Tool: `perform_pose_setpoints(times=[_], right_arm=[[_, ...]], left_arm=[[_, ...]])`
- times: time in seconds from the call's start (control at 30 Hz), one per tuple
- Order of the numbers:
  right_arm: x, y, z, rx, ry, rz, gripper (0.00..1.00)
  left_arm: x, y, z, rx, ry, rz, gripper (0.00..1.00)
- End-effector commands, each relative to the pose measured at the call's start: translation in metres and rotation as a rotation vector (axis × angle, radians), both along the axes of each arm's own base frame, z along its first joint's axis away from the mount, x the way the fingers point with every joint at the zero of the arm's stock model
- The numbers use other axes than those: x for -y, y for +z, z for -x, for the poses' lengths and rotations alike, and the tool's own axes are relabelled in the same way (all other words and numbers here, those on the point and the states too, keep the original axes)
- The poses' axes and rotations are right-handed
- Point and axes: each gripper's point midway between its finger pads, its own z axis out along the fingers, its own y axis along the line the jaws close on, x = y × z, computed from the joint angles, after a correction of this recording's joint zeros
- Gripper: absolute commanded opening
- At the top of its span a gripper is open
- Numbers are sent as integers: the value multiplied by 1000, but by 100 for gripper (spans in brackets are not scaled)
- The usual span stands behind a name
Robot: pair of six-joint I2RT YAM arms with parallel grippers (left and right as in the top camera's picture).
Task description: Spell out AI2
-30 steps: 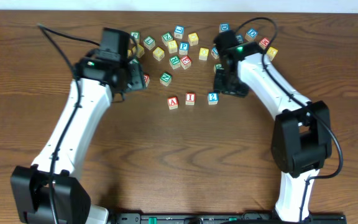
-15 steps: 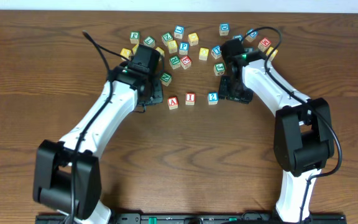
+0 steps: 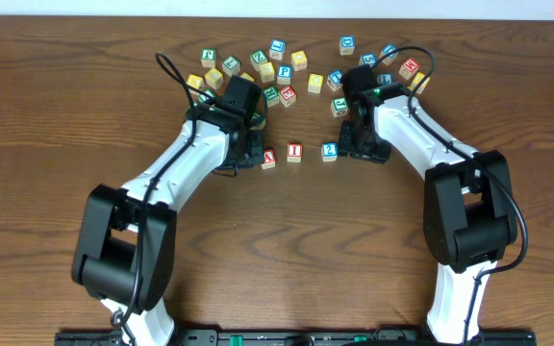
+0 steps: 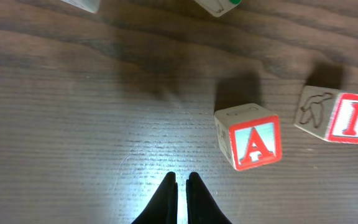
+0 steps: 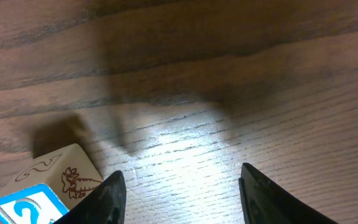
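Left end effector is closed tip to tip on nothing, pointing at bare desk just beside the small, pale wooden, red-framed A cube. Right end effector stands open and empty, with the matching blue-framed 2 cube just outside one finger. From overhead the three pieces lie in a row between the arms: A cube, then the red-framed wooden I cube, then the 2 cube. Each has a gap to its neighbour, and the A cube is turned a little off square.

These cubes look light and rigid, with nothing to crush, but their smooth faces could slip and a nudge would likely slide or spin one. The best hold, I judge, is squarely across two opposite flat side faces, never corner to corner.

Room is generous on the near side of the row, where the desk is bare. The far side is crowded by a scatter of other coloured wooden letter cubes, easily bumped. Desk edges are well apart from the row.
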Motion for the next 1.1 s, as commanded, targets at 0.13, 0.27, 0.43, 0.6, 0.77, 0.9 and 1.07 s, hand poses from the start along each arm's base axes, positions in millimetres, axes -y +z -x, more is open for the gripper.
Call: perform_pose_setpoints(times=[0.13, 0.27, 0.43, 0.6, 0.77, 0.9, 1.07], right_arm=[[-1, 5, -1, 18, 11, 4, 54], [-1, 5, -1, 17, 11, 3, 54], [-1, 5, 1, 13, 11, 5, 55], [-1, 5, 2, 8, 11, 6, 55], [0, 5, 2, 7, 11, 7, 55], [-1, 4, 3, 4, 12, 7, 55], [-3, 4, 4, 4, 19, 7, 56]], left_arm=[[6, -28, 1, -52, 1, 15, 7], [10, -27, 0, -46, -11, 32, 7], [21, -26, 0, -29, -91, 53, 7], [32, -25, 1, -10, -149, 51, 8], [37, -24, 3, -2, -183, 49, 7], [38, -24, 2, 3, -192, 48, 7], [41, -22, -4, 29, -198, 56, 8]])
